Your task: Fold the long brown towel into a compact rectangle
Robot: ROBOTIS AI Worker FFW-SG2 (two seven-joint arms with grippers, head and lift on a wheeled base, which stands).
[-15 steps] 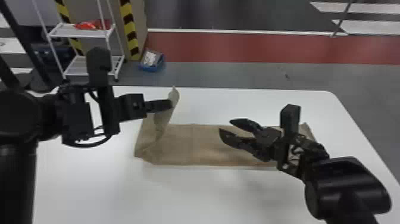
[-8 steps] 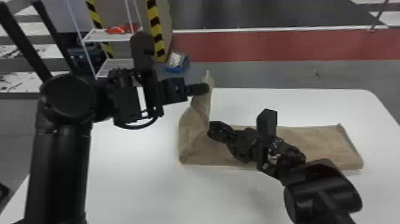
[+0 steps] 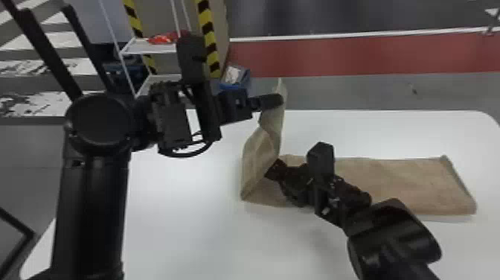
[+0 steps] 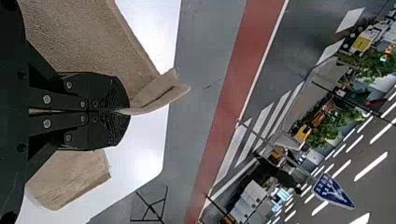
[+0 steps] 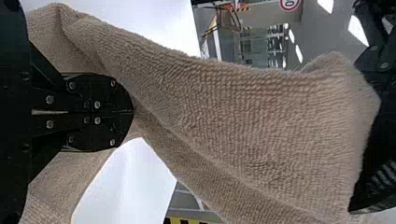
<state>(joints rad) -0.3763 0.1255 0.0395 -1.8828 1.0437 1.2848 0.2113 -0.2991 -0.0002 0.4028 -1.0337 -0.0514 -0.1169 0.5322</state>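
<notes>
The black two-fingered right gripper [image 3: 274, 172], spread open earlier, is now closed against the raised part of the long brown cloth towel [image 3: 405, 182]; whether it pinches cloth I cannot tell. Its arm hides some of the towel, which lies nine-to-three o'clock on the white smooth table [image 3: 186, 231]. The nine-o'clock end rises towards twelve, clamped in the black two-fingered left gripper's [image 3: 276, 101] closed jaws.

Bright indoor light, glowing ceiling lights [image 4: 371, 166], faint soft shadow on white table [image 3: 186, 223]

White table [image 3: 178, 231]; brown towel [image 3: 405, 182] lying on it, left end raised.
</notes>
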